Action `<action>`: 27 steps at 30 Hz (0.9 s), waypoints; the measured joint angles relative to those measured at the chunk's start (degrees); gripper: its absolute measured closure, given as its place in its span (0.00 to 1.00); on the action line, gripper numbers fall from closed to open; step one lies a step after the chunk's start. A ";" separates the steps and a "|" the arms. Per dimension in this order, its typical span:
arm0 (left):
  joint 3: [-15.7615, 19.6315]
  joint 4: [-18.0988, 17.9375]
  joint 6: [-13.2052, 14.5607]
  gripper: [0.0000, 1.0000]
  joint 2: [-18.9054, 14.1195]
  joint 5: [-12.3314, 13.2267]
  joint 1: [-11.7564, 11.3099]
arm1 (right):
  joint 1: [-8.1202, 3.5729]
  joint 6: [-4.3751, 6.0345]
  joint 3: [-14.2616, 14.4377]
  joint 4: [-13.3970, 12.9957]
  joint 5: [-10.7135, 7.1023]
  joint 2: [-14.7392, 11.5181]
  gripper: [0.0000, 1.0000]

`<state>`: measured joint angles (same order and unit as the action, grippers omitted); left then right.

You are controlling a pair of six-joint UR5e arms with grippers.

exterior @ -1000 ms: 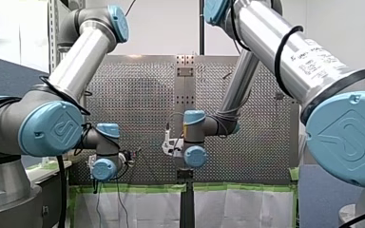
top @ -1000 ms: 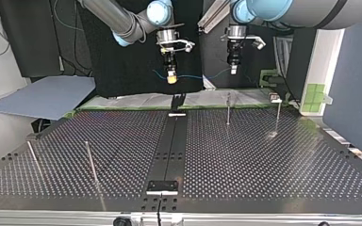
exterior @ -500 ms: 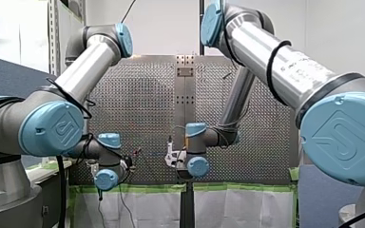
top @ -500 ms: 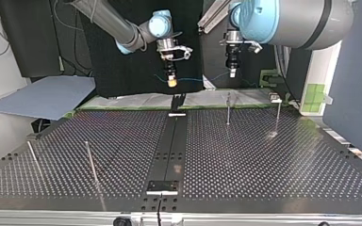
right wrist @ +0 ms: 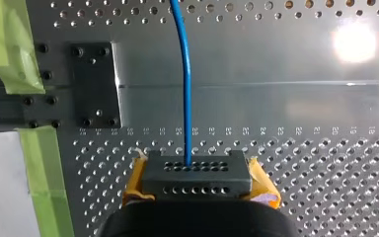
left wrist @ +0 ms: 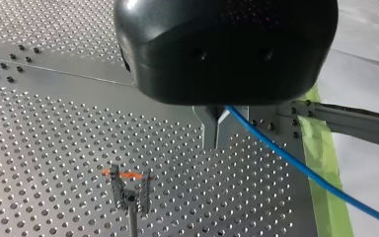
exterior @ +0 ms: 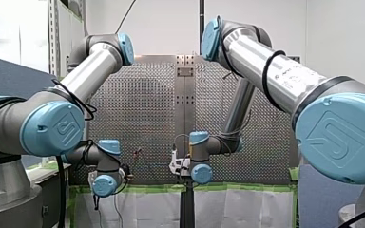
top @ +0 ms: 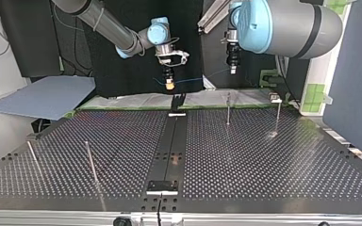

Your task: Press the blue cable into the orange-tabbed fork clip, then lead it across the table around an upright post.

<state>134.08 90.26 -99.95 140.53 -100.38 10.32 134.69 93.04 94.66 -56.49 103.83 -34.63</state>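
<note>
Checking before you press: where is the thin blue cable [right wrist: 187,98]? — Spotter

You have it in the air over the far edge of the perforated metal table [top: 264,160] in the top view. It is strung between both grippers and touches nothing else. Your left gripper [left wrist: 220,131], black with metal fingers, is closed on it. Your right gripper [right wrist: 197,177], with yellow pads, clamps it too, and the cable runs straight out ahead of its fingers. — Coach

And the orange-tabbed fork clip [left wrist: 131,190]? — Spotter

You can find it in the left wrist view, standing on the table ahead of and below the left gripper, well apart from the cable. By my reading you are at the lowering step, with nothing seated yet. Hold the span taut between the grippers and line it square over the gap between the two prongs. Then bring both grippers down together so it slides in rather than riding on a prong tip. Leave slack for the run to a thin upright metal post [top: 228,109]. — Coach

Any writing to go by? — Spotter

Little. The blue joint caps [exterior: 52,128] carry a moulded logo mark. A row of small printed figures [right wrist: 227,131] crosses the plate in the right wrist view, too small for you to read. The label on your right arm [exterior: 299,78] is illegible. — Coach
</note>
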 joint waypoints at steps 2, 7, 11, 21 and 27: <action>-0.36 0.48 -0.03 1.00 -0.19 0.03 -0.23 | -0.16 -0.03 -0.39 0.04 -0.83 0.18 1.00; -1.32 1.37 -0.11 1.00 -0.96 0.16 -0.70 | -0.34 -0.17 -1.71 0.68 -3.25 0.45 1.00; -2.74 3.06 -0.15 1.00 -1.80 0.40 -0.93 | -0.52 -0.27 -2.91 1.89 -4.78 0.50 1.00; -6.02 7.98 -0.10 1.00 -4.62 0.88 -1.36 | -1.35 -0.68 -5.73 4.91 -5.37 0.54 1.00; -7.17 10.03 -0.07 1.00 -5.89 0.99 -1.44 | -1.68 -0.79 -6.77 5.79 -5.43 0.55 1.00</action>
<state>126.91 100.29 -100.02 134.65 -99.39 8.88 133.02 92.25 87.88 -50.71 98.40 -34.08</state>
